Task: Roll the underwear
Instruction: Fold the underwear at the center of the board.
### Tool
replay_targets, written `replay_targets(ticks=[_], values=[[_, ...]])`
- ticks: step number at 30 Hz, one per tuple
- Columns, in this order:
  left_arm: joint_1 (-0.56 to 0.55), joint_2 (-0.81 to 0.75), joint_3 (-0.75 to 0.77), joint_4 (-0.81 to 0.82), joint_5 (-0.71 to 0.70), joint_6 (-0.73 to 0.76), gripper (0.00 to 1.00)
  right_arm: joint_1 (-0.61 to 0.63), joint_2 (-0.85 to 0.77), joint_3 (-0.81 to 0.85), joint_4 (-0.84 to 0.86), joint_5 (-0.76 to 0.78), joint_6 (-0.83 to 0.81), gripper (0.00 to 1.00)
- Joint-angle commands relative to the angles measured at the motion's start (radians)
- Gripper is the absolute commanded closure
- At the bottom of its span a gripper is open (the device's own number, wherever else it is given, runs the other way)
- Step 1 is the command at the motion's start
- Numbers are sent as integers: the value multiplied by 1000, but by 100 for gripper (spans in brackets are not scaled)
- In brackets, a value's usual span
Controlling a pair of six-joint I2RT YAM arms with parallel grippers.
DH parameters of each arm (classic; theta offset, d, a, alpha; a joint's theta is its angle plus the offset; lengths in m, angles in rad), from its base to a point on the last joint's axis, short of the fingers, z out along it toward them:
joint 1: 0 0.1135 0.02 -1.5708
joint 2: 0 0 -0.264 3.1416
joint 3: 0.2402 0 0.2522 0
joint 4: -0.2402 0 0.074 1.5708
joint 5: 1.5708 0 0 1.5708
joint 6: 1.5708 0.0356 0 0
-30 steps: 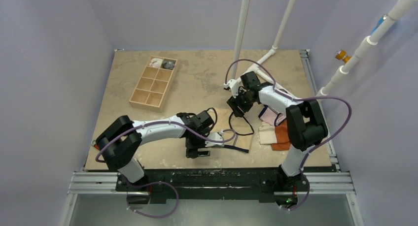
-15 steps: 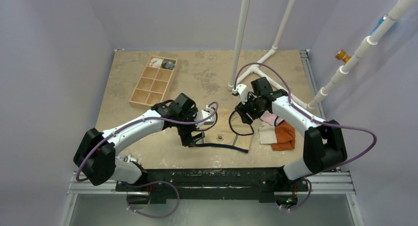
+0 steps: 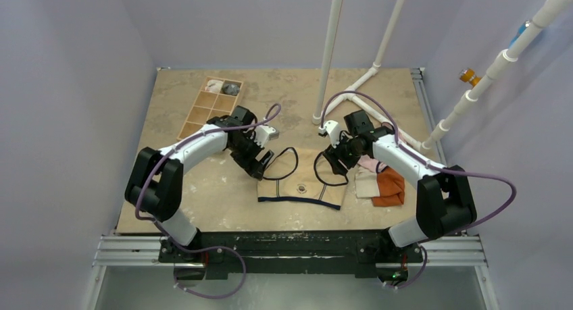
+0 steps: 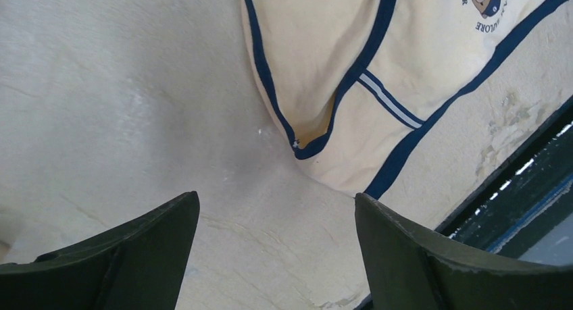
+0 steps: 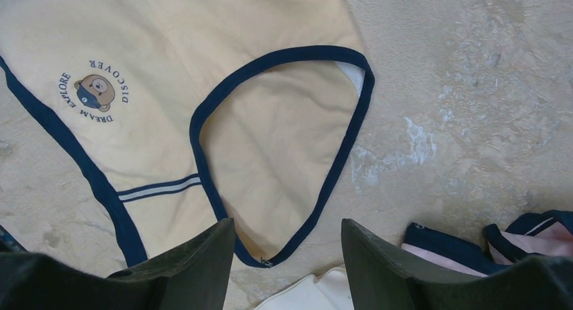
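The underwear [image 3: 301,183] lies flat near the table's front edge: tan fabric with navy edging and a small bear print [image 5: 94,92]. Its waistband [image 3: 297,200] faces the arms and both leg-hole loops point away. My left gripper [image 3: 261,165] hovers at the underwear's left leg-hole corner [image 4: 301,148], open and holding nothing [image 4: 277,219]. Over the right leg-hole corner [image 5: 270,259] my right gripper [image 3: 336,163] stands open [image 5: 287,239], with nothing between its fingers.
Pink briefs [image 3: 370,163] [image 5: 534,239], a cream cloth [image 3: 365,186] [image 5: 317,293] and an orange cloth [image 3: 392,186] lie just right of the underwear. A wooden compartment tray [image 3: 211,111] sits at the back left. White pipes [image 3: 329,60] stand behind the right arm.
My left gripper has moved away from the waistband at the front edge, back to the left leg-hole corner. The right gripper has shifted slightly nearer. The underwear now shows flat.
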State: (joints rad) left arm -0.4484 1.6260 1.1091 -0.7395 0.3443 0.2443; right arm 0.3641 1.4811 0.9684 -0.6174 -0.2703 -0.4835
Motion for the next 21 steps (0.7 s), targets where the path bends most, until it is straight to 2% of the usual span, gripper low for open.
replay_targets(ticks=[1, 10, 21], values=[[-5, 58, 51, -64, 83, -50, 20, -5, -40, -9, 21, -21, -4, 43], [-6, 128, 40, -48, 125, -61, 44, -4, -45, -8, 24, -8, 2, 43], [-22, 191, 63, -16, 157, -94, 59, -4, -33, -19, 44, -4, 6, 44]])
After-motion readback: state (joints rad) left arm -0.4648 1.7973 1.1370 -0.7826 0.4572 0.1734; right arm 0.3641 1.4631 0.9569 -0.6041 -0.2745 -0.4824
